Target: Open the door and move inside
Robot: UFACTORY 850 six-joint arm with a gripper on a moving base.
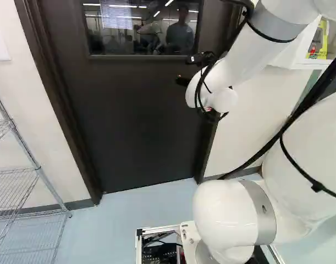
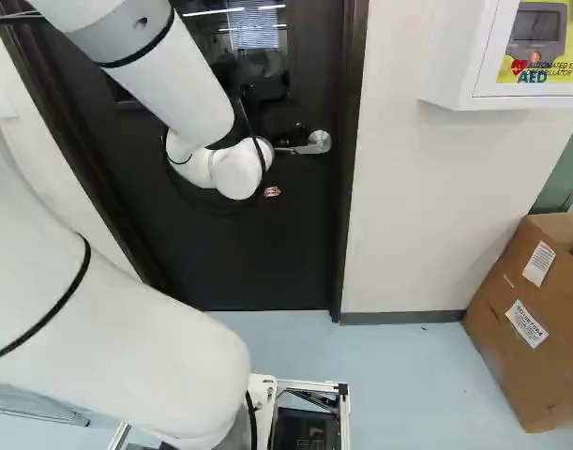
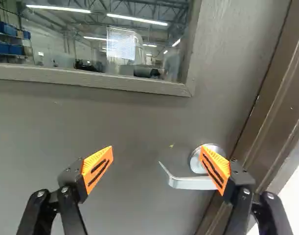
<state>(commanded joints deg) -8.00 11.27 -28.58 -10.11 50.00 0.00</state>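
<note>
The gripper point(image 1: 182, 81) is wide open in front of a dark door point(image 3: 129, 122), its two orange-padded fingers point(image 3: 96, 169) spread well apart with nothing held between them. The silver lever handle point(image 3: 193, 183) lies ahead of the gripper, toward the robot's right-hand finger. That finger overlaps the handle's round mounting plate in the wrist view, while the lever's free end reaches across into the span between the fingers; whether finger and handle touch cannot be told. The door is shut, closed against its brown frame point(image 3: 271, 112), which runs to the right of the gripper, beyond the handle.

Above the gripper, the door has a framed window point(image 3: 105, 85), its glass showing ceiling lights and a large room. Farther right of the gripper, a white AED cabinet point(image 2: 450, 80) is mounted on the wall point(image 2: 408, 206), and below it, farther right, a cardboard box point(image 2: 511, 328) stands on the pale blue floor point(image 2: 408, 384). Well to the gripper's left and lower down stands a wire shelving unit point(image 1: 40, 175).
</note>
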